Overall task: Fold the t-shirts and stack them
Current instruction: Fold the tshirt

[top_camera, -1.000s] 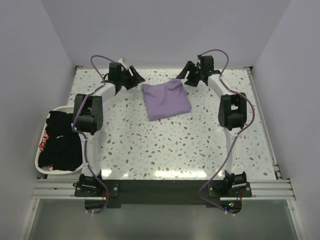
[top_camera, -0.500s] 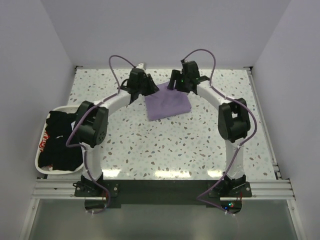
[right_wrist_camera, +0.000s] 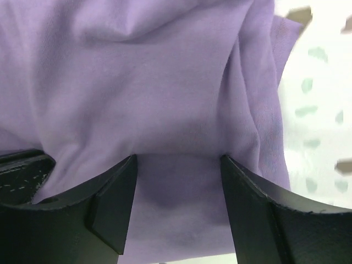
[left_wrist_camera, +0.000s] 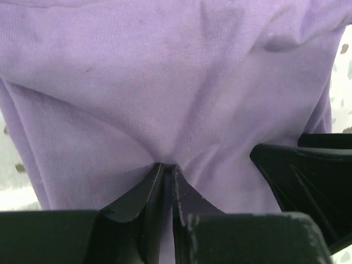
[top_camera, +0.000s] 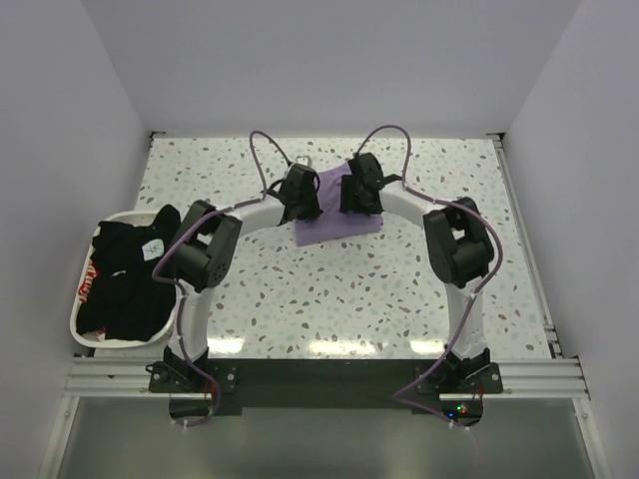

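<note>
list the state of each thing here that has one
lavender t-shirt, folded, lying flat on the table
left pincer, shut on a pinch of the lavender t-shirt
right pincer, open, straddling the shirt's cloth
black t-shirts, unfolded, heaped in the white tray
white tray, holding the black heap

Moved onto lavender t-shirt (top_camera: 339, 226): left tool (left_wrist_camera: 168, 170), right tool (right_wrist_camera: 179, 160); left tool clamped cloth.

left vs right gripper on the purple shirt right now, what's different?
The left gripper has jaws pinched on a pucker of the lavender t-shirt; the right gripper has jaws wide apart, cloth between them unpinched. From above, the left gripper sits at the shirt's left edge, the right gripper further right. Both are down on that shirt.
</note>
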{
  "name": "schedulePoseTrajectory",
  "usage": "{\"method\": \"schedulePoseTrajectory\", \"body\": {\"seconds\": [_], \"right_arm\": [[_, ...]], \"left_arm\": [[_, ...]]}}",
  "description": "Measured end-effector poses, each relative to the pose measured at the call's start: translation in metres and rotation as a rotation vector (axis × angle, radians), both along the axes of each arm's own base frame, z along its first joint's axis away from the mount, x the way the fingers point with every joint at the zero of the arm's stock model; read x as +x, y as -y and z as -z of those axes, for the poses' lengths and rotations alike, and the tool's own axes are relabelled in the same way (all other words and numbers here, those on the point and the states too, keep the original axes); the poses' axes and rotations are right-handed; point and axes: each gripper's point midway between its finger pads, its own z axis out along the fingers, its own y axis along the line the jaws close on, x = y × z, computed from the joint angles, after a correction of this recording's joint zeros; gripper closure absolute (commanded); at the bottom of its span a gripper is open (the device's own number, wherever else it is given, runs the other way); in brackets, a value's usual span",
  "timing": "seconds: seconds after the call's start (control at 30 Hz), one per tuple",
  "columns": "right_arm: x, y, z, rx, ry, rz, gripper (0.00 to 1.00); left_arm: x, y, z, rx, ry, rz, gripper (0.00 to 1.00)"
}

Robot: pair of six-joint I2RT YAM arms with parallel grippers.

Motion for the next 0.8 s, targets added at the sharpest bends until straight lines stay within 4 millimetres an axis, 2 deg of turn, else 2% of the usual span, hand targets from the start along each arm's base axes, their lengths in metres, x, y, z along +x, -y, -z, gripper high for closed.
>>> {"method": "schedulePoseTrajectory", "body": {"seconds": [0.1, 0.23, 0.33, 0.63, 0.73, 0.8], "right_arm": [[-0.024, 0.0, 0.002, -0.035, 0.0, -0.009, 0.35], [-0.066, 0.005, 0.004, -0.048, -0.019, -0.03, 0.35], [-0.101, 0.006, 0.006, -0.032, -0.028, -0.055, 0.35], [-0.222, 0.003, 0.005, 0.079, -0.064, -0.159, 0.36], [-0.259, 0.002, 0.002, 0.12, -0.086, -0.195, 0.36], [-0.276, 0.008, 0.001, 0.123, -0.107, -0.198, 0.36]], "left_arm": [[-0.016, 0.0, 0.001, 0.02, 0.001, 0.004, 0.87], [-0.051, -0.002, 0.003, 0.022, -0.006, 0.03, 0.88], [-0.086, -0.005, 0.003, 0.012, -0.02, 0.052, 0.88], [-0.219, -0.01, 0.005, -0.026, -0.08, 0.176, 0.87], [-0.25, -0.019, 0.003, -0.037, -0.103, 0.196, 0.84], [-0.263, -0.028, -0.001, -0.037, -0.112, 0.196, 0.79]]}}
